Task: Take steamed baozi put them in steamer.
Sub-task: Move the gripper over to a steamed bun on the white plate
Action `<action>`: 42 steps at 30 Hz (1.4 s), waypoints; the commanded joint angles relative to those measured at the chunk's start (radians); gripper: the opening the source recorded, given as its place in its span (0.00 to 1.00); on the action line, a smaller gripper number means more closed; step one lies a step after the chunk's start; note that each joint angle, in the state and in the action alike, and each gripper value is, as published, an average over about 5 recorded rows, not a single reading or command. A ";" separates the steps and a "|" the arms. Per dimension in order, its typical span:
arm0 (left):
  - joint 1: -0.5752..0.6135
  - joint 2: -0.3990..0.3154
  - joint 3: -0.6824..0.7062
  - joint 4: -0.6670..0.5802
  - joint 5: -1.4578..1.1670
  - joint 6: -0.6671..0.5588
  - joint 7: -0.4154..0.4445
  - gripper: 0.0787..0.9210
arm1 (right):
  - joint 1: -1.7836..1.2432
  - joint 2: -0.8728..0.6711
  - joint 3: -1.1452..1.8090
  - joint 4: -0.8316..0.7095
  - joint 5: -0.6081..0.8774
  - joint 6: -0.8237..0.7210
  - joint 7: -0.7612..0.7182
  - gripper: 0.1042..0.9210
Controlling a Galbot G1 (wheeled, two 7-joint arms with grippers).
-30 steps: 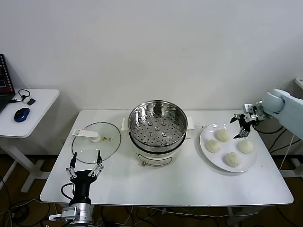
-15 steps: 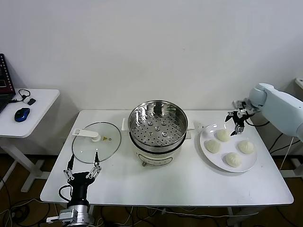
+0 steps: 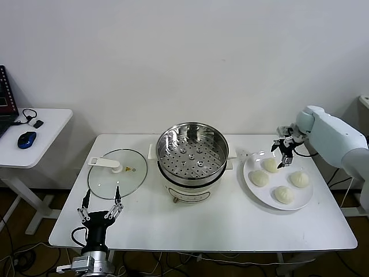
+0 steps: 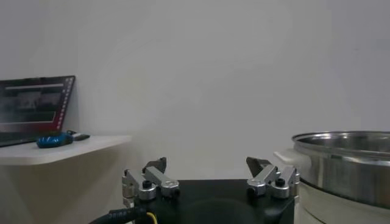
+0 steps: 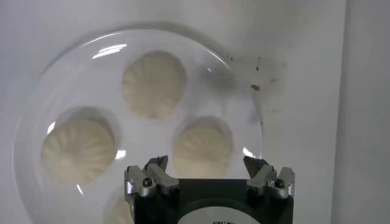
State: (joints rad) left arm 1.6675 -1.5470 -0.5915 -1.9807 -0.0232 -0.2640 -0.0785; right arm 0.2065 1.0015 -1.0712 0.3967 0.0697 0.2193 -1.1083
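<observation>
Right gripper [image 3: 284, 152], mine, hangs spread wide and empty above the far edge of the white plate [image 3: 253, 184]. Steamer [image 3: 191, 151] stands mid-table, tray bare. Four steamed baozi [image 3: 271, 165] lie on that plate. Left gripper [image 3: 101, 203] idles, spread, at the table's near-left edge.

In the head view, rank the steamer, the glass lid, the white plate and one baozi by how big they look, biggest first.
1. steamer
2. white plate, close to the steamer's width
3. glass lid
4. baozi, smallest; all four look about alike
</observation>
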 commanded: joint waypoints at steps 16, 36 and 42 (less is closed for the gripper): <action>-0.006 0.008 0.003 0.022 -0.002 -0.013 -0.002 0.88 | -0.064 0.076 0.188 -0.166 -0.164 0.047 0.014 0.88; -0.011 0.010 0.007 0.025 -0.009 -0.022 -0.003 0.88 | -0.085 0.118 0.280 -0.222 -0.226 0.047 0.056 0.85; -0.012 0.009 0.006 0.024 -0.011 -0.022 -0.004 0.88 | -0.084 0.123 0.279 -0.223 -0.228 0.041 0.058 0.67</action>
State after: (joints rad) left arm 1.6561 -1.5373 -0.5852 -1.9553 -0.0324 -0.2862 -0.0820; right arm 0.1266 1.1190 -0.8129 0.1854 -0.1460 0.2601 -1.0574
